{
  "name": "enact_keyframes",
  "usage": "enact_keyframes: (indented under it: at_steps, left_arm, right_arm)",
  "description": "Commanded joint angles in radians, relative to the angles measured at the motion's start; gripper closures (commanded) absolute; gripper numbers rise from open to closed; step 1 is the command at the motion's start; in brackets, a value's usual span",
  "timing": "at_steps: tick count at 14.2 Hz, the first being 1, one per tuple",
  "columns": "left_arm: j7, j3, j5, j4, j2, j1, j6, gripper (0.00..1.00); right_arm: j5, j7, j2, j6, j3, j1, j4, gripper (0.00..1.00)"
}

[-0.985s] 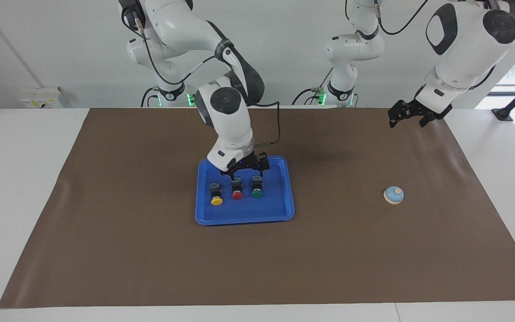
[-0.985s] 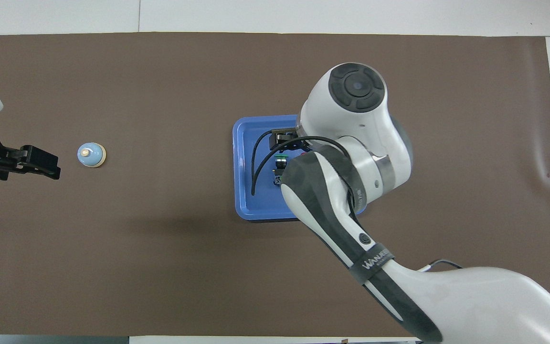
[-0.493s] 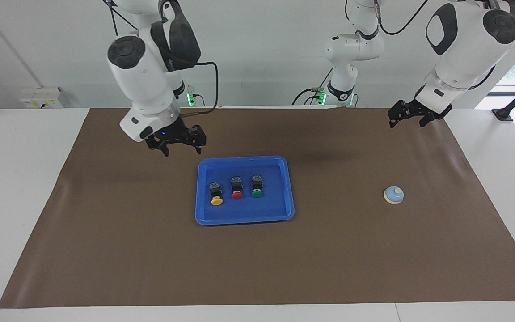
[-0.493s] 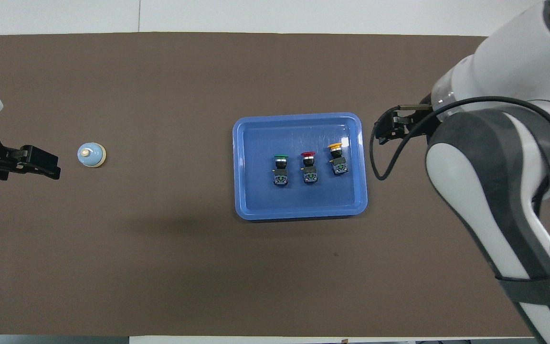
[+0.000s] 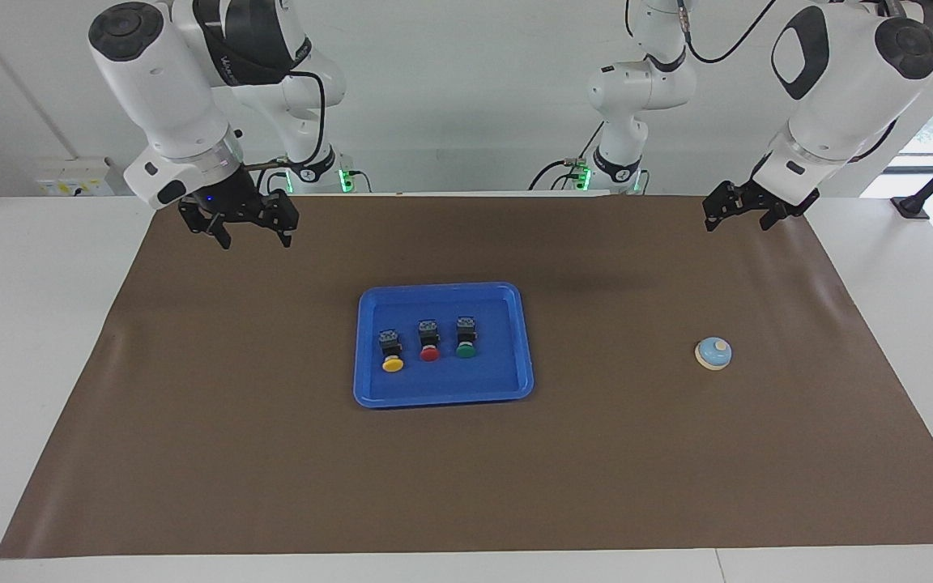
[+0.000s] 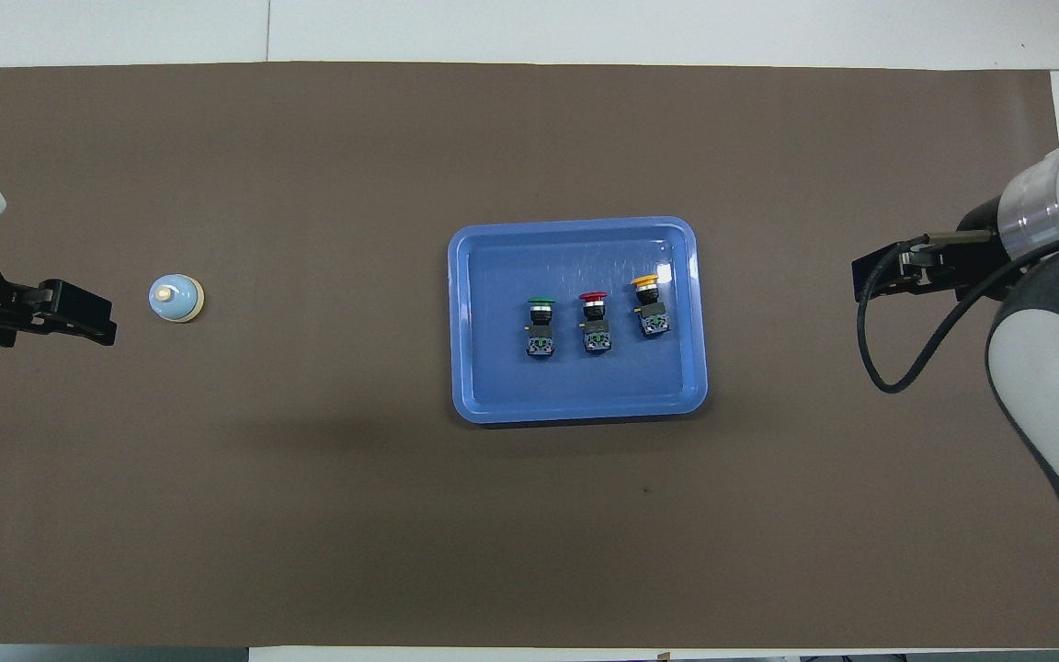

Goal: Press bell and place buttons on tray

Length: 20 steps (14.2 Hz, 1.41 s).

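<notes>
**Three buttons lie in the tray, both claws raised and empty**

The right claw (image 5: 256, 239) hangs wide over the brown mat (image 5: 272, 453). Toward the left claw (image 5: 738, 220), also wide, sit the blue tray (image 5: 442, 395) with yellow button (image 5: 391, 353), red button (image 5: 429, 342) and green button (image 5: 466, 338), then the bell (image 5: 713, 354).

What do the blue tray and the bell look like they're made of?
The tray looks like glossy molded plastic, given its uniform bright blue, rounded corners and faint sheen. The bell has a smooth light-blue dome on a cream rim, so painted metal or plastic; the look leaves that open.
</notes>
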Motion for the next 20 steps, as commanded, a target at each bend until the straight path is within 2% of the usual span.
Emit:
enact_keyframes:
  at_steps: [1,4,8,10,11,12,14,17,20]
  left_arm:
    - [-0.007,0.004,0.0,0.004,-0.009,0.001,-0.005,0.0]
    - [-0.007,0.007,0.002,0.006,-0.008,0.003,0.01,0.0]
    - [-0.007,0.005,0.002,0.004,-0.008,0.003,0.018,0.0]
    - [-0.008,0.007,0.006,0.0,-0.008,0.003,0.034,0.01]
    - [-0.007,0.007,0.006,-0.002,-0.008,0.003,0.05,0.56]
    - [-0.007,0.008,0.006,-0.003,-0.008,0.004,0.054,1.0]
    - [-0.001,0.008,0.006,-0.017,-0.006,0.031,0.08,1.0]
    - [-0.001,0.01,0.006,-0.06,0.024,0.055,0.187,1.0]
    - [-0.001,0.008,0.006,-0.082,0.122,0.082,0.307,1.0]
  right_arm:
    - [-0.034,-0.032,-0.018,0.03,0.012,-0.022,-0.041,0.0]
    - [-0.022,-0.038,-0.012,0.032,0.013,-0.043,-0.025,0.0]
    - [0.003,-0.041,0.028,-0.059,0.013,-0.05,0.09,0.0]
    - [0.004,-0.04,0.017,-0.056,0.012,-0.057,0.09,0.0]
    - [0.003,-0.041,0.014,-0.056,0.012,-0.06,0.09,0.0]
    - [0.001,-0.041,0.013,-0.059,0.01,-0.06,0.087,0.0]
    - [0.0,-0.04,0.002,-0.06,0.01,-0.063,0.07,0.0]
    - [0.0,-0.04,0.0,-0.06,0.01,-0.065,0.064,0.0]
    - [0.0,-0.041,-0.001,-0.06,0.01,-0.068,0.064,0.0]
